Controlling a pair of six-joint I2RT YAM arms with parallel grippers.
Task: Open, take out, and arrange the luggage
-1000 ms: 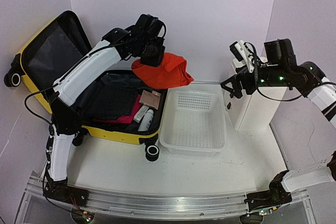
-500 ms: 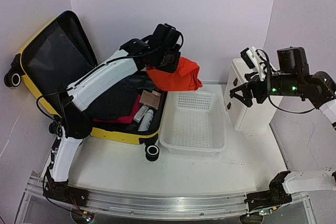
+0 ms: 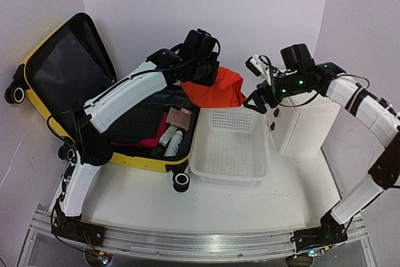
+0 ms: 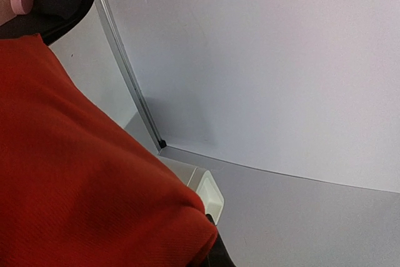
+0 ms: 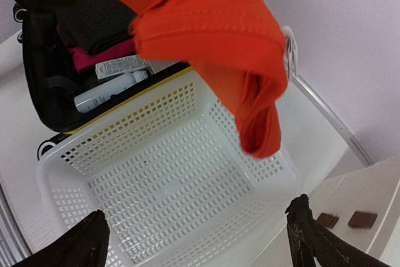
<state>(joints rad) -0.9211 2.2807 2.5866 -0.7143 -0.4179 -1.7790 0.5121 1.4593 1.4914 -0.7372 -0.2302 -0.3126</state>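
The luggage (image 3: 134, 158) is laid open to the left of the basket (image 3: 228, 178), with its base just beside the basket's left wall and its lid raised on the side away from the basket. The cabinet (image 3: 306, 126) is set just right of the basket. The garment (image 3: 217, 90) is held by the left gripper (image 3: 203, 82) above the basket's far-left corner. The right gripper (image 3: 255, 101) is placed above the basket's far rim, between garment and cabinet.

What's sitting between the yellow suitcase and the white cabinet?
A white basket sits between the suitcase and the cabinet. The top view shows it best.
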